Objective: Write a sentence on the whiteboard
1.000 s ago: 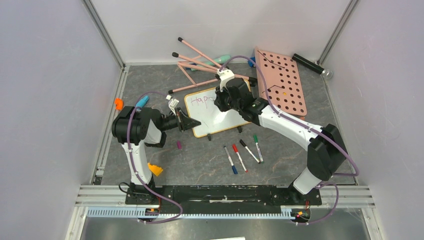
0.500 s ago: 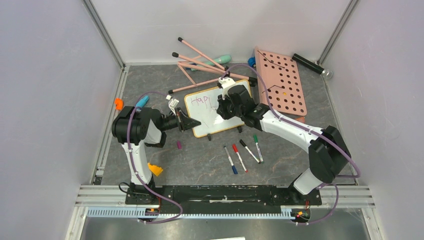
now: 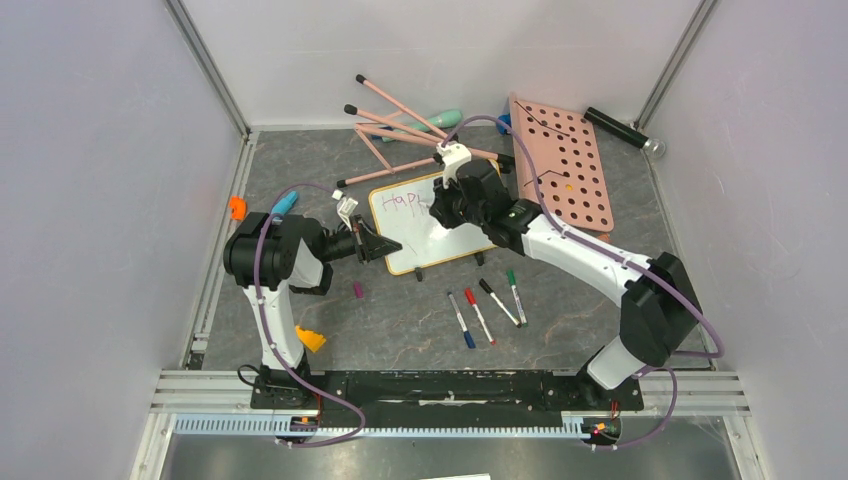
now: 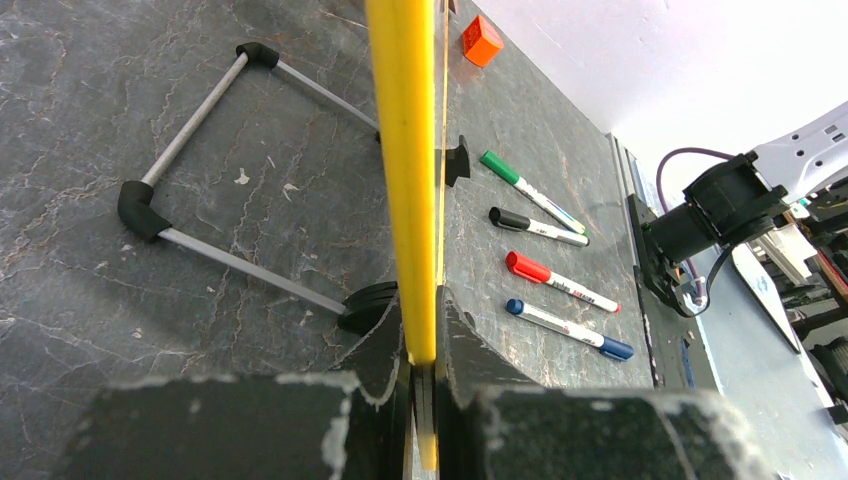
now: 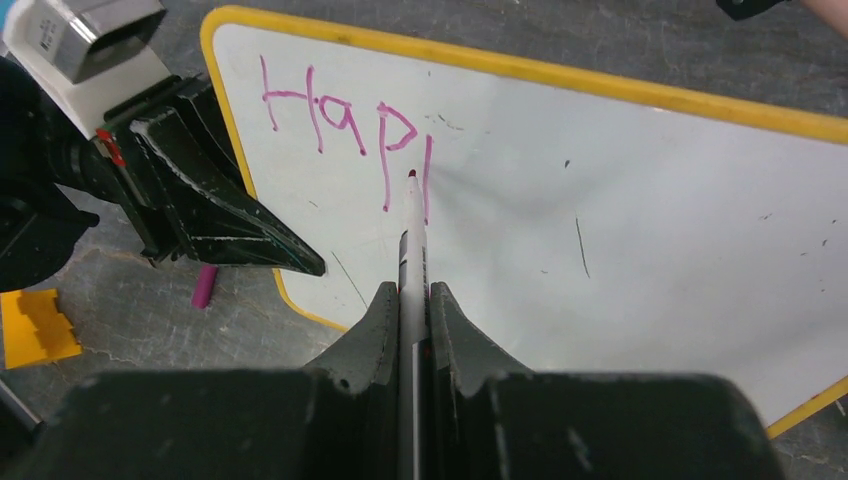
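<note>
Two arms work over the grey counter (image 3: 400,335). On the left, the left arm (image 3: 275,262) is folded tight, its elbow raised above its base and its forearm lying level and pointing right. The left tool (image 4: 420,330) is closed on the yellow rim of the whiteboard (image 3: 425,248) at the board's left edge, which the wrist camera sees edge-on. The whiteboard sits mid-counter, slightly skewed, on its black feet. Across its upper left runs the pink writing of the sentence (image 5: 345,125), reading "Hap" with one further upright stroke beside it. The right tool (image 5: 410,300) is clamped on a marker (image 5: 412,250) whose pink tip lies just beside that last stroke; whether it touches the surface I cannot tell. Behind it the right arm (image 3: 590,262) stretches its forearm diagonally left and away over the board, wrist pitched down, from a high elbow above its base at the right. Four spare markers (image 3: 480,316), blue, red, black and green, lie near the board's near edge, and a pink pegboard (image 3: 565,170) lies just right of it.
</note>
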`<state>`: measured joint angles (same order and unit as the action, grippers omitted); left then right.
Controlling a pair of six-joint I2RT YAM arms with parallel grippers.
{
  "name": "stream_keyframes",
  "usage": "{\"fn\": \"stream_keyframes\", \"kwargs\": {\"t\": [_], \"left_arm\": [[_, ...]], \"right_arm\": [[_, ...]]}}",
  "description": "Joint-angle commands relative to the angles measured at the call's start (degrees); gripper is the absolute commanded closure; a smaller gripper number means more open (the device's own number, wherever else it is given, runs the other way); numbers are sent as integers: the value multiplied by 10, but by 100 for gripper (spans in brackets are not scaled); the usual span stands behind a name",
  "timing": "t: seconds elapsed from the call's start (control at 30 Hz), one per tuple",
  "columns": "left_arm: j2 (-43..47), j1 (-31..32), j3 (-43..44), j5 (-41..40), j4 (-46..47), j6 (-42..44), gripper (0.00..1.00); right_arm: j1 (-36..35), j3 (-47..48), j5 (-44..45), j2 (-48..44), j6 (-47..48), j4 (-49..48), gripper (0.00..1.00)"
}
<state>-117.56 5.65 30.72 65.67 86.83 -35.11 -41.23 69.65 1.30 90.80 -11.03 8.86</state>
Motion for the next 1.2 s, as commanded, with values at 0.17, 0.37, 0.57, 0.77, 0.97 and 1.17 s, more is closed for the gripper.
{"fn": "stream_keyframes", "kwargs": {"t": [0.17,0.37,0.57,0.77,0.97,1.17], "left_arm": [[-15,2,-10,-20,24,104,92],[-15,2,-9,-20,24,104,92],[-16,3,-9,-20,24,103,92],[-16,2,-10,-20,24,103,92],[-16,2,-9,-20,24,104,92],[-16,2,-10,-20,24,103,92]], "right_arm": [[4,55,21,0,9,-10,100],[4,67,22,17,11,-10,100],[4,71,27,28,16,-4,100],[4,71,41,32,17,-1,100],[5,68,79,29,8,1,100],[7,58,83,21,8,3,100]]}}
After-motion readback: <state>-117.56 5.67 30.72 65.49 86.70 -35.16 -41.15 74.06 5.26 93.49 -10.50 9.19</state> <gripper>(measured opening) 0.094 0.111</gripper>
